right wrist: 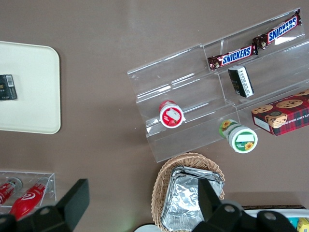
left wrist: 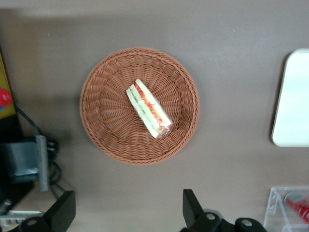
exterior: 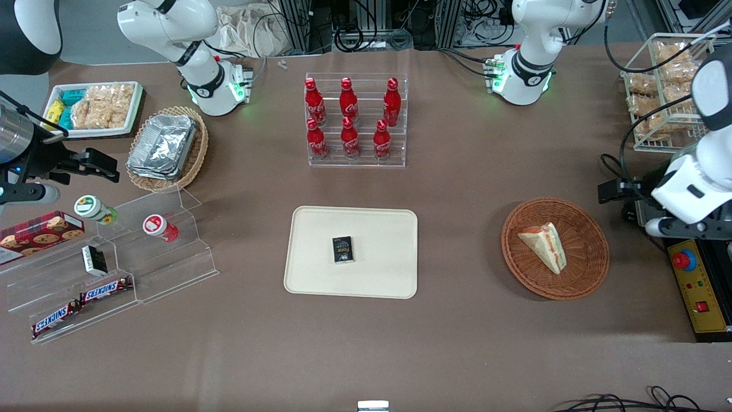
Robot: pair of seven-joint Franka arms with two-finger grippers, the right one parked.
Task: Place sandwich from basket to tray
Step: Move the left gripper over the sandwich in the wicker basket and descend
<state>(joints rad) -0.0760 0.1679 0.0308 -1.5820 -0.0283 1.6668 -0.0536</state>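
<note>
The sandwich (exterior: 543,246) (left wrist: 148,108), a pale bread wedge with red and green filling, lies in the reddish-brown wicker basket (exterior: 589,260) (left wrist: 106,111). The cream tray (exterior: 383,229) (left wrist: 292,101) sits mid-table, toward the parked arm from the basket, with a small black box (exterior: 343,250) on it. My gripper (exterior: 613,191) (left wrist: 126,212) hangs high over the table beside the basket, toward the working arm's end. It is open wide, with nothing between its fingers, and touches neither basket nor sandwich.
An acrylic rack of red cola bottles (exterior: 354,120) stands farther from the front camera than the tray. A yellow control box with a red button (exterior: 700,286) and a wire basket of snacks (exterior: 663,86) are at the working arm's end. Acrylic shelves (exterior: 114,257) and a foil-container basket (exterior: 166,146) are at the parked arm's end.
</note>
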